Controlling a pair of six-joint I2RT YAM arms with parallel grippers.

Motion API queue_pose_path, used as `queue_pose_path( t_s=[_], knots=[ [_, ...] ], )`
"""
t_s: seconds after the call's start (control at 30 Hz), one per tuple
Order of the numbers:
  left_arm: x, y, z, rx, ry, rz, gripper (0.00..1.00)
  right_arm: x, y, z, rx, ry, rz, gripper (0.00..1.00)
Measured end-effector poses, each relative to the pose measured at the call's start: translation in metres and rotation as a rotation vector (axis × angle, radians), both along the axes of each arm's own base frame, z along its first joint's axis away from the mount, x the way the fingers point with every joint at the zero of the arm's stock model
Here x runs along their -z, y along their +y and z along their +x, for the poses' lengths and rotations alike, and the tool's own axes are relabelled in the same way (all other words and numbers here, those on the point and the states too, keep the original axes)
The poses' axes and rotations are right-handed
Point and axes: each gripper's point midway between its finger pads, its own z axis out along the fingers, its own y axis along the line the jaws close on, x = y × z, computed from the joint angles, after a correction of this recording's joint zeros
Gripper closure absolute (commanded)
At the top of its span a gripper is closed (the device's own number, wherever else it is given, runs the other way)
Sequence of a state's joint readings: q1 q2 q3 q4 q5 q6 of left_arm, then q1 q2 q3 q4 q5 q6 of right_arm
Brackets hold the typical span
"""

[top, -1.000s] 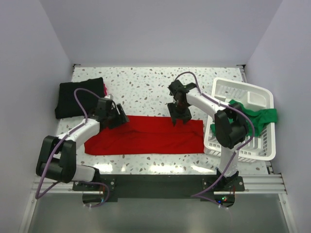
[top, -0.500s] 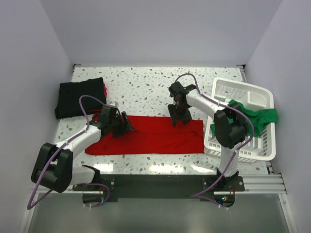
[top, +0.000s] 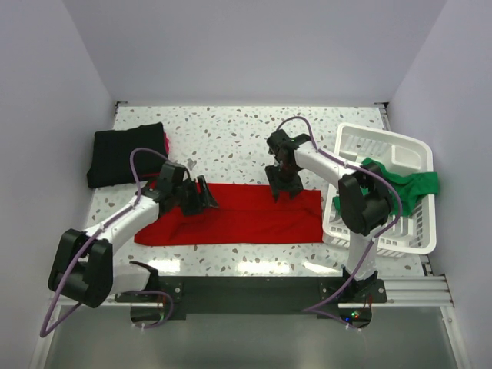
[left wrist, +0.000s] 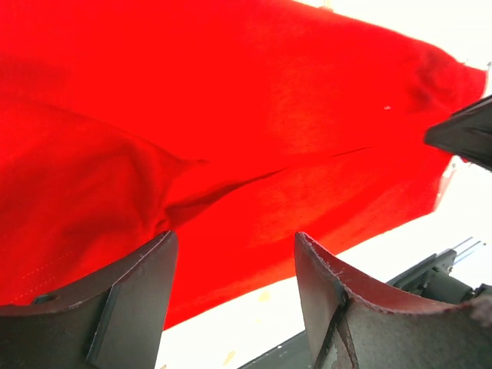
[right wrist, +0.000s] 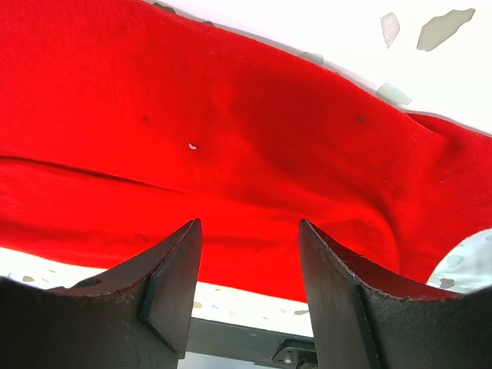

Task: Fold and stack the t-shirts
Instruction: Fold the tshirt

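Note:
The red t-shirt (top: 238, 217) lies folded into a long flat strip across the middle of the table; it fills the left wrist view (left wrist: 231, 115) and the right wrist view (right wrist: 231, 138). My left gripper (top: 204, 196) is open and empty, hovering over the strip's far left part. My right gripper (top: 281, 188) is open and empty over the strip's far edge, right of centre. A folded black t-shirt (top: 123, 152) lies at the far left. The green t-shirt (top: 403, 187) hangs over the basket.
The white slatted basket (top: 384, 146) stands at the right edge of the speckled table. A bit of pink cloth (top: 166, 143) peeks out beside the black shirt. A dark rail (top: 246, 290) runs along the near edge.
My left gripper has moved a little to the right and nearer, from the red shirt's far edge toward its middle. My right gripper has stayed almost in place. The shirt's left end now lies straighter.

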State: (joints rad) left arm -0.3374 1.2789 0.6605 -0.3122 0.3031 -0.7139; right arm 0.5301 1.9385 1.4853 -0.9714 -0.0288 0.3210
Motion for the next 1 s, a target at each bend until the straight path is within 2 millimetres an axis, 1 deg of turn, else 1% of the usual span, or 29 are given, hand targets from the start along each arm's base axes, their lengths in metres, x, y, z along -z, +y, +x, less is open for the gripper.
queue_pose_path(
  t_s=[0.1,0.13,0.17,0.23,0.27,0.37,0.4,0.73,0.87,0.93,1.0],
  knots=[
    [-0.011,0.0,0.006,0.009,-0.025,0.007,0.36,0.0,0.001,0.0,-0.001,0.002,0.004,0.43],
    [-0.012,0.001,0.007,0.008,-0.029,0.02,0.37,0.0,0.001,-0.001,-0.001,0.004,0.007,0.43],
    [-0.012,0.003,0.007,0.007,-0.027,0.033,0.41,0.0,0.002,-0.001,-0.001,0.005,0.009,0.43],
    [-0.008,0.009,0.005,0.006,-0.009,0.08,0.44,0.0,0.002,-0.001,-0.002,0.006,0.01,0.43],
    [-0.006,0.011,0.004,0.006,0.003,0.105,0.48,0.0,0.002,-0.001,-0.002,0.007,0.011,0.43],
    [0.003,0.02,-0.001,0.011,0.034,0.176,0.56,0.0,0.002,-0.002,-0.002,0.008,0.013,0.43],
    [0.004,0.021,-0.002,0.013,0.041,0.189,0.57,0.0,0.002,-0.002,-0.002,0.009,0.013,0.43],
    [0.033,0.023,-0.016,0.072,0.108,0.316,0.57,0.003,0.0,-0.005,-0.001,0.019,0.007,0.43],
    [0.043,0.028,-0.021,0.081,0.137,0.378,0.57,0.005,-0.001,-0.007,-0.001,0.024,0.004,0.43],
    [0.047,0.029,-0.022,0.088,0.142,0.407,0.58,0.005,-0.001,-0.007,-0.001,0.024,0.004,0.43],
    [0.047,0.028,-0.022,0.093,0.14,0.415,0.62,0.005,-0.001,-0.007,-0.001,0.024,0.004,0.43]
  ],
)
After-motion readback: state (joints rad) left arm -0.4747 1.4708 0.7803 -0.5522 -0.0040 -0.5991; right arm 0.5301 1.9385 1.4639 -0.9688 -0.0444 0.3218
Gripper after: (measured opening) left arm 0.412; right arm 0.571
